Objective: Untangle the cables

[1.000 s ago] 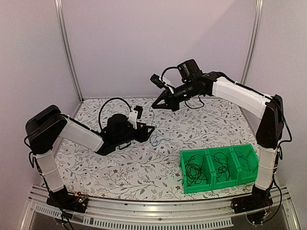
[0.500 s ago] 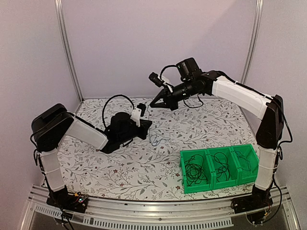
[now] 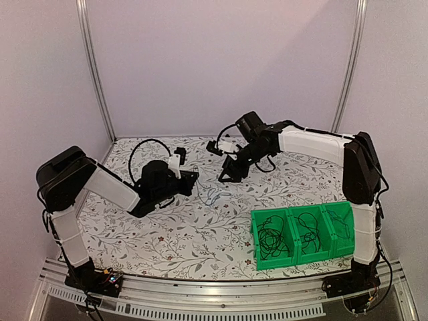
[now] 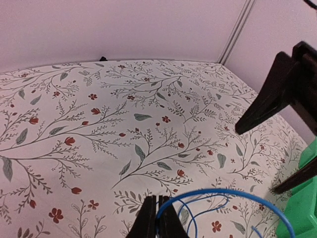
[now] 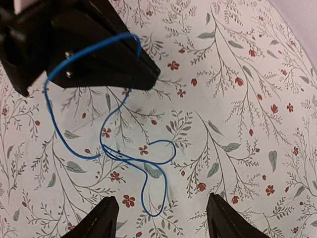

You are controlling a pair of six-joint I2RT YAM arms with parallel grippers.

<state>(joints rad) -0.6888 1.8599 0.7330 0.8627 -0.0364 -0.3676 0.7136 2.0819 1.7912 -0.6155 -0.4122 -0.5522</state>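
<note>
Left of the green three-compartment bin (image 3: 294, 259), on the floral tabletop (image 3: 167, 241), lies the looped blue cable (image 3: 212, 195). The left gripper (image 3: 194, 176), farther left of the bin, has its fingers clenched on a raised strand of it. The right gripper (image 3: 225, 178), beyond the bin's left end, has its fingers spread and grasps nothing. The black cables (image 3: 271, 239) lie inside the bin.

floral-printed tabletop (image 3: 200, 241) open across the near left and centre, green plastic three-compartment bin (image 3: 301, 257) filling the near right corner, coiled black cables (image 3: 271, 237) inside, thin bright blue cable (image 5: 124, 158) looping mid-table, in the narrow gap between black left gripper (image 3: 195, 176) and black right gripper (image 3: 225, 178), white right arm (image 3: 311, 144) spanning the far right
</note>
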